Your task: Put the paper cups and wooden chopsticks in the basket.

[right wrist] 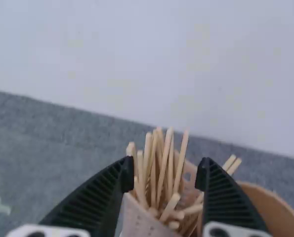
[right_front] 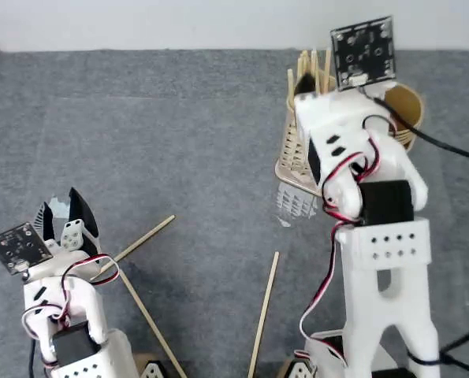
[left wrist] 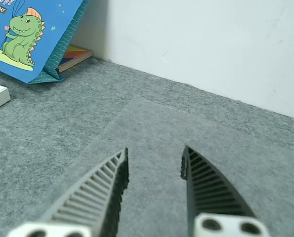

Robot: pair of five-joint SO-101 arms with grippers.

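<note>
Just ahead of right fingers (right wrist: 103, 197), chopsticks (right wrist: 159, 165)

The left arm (right_front: 76, 323) is seen at the near left edge of the table (right_front: 179, 118), folded low, with its wrist turned toward the far side. The left gripper (right_front: 63, 211) is held low over the surface, and its ribbed black fingers (left wrist: 109, 182) are spread apart in a wide V. The right arm (right_front: 380, 236) is raised on its white base at the near right and is stretched forward toward the far edge, red and white wires being looped along it. The right gripper (right wrist: 166, 163) is pointed away from the base, its jaws parted and their tips level with one another.
</note>
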